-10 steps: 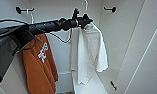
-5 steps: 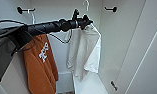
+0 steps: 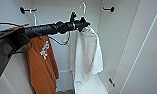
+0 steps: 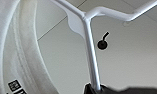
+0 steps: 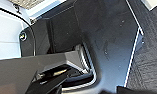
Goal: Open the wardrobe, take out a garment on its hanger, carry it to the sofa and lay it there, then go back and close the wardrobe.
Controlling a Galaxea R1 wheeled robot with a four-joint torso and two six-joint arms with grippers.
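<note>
Our left pincer (image 3: 84, 24) is clamped on the thin white hanger (image 3: 83, 7); its stem rises straight above the jaws, off-white shirt (image 3: 87, 53) draped below, inside the white wardrobe (image 3: 124, 45).

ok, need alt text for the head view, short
The robot's left arm reaches into the open white wardrobe, its left tool at the white hanger carrying an off-white garment. A rust-orange garment with white marks hangs beside it, nearer the arm's base, and black wall hooks sit high on the side panels.
</note>
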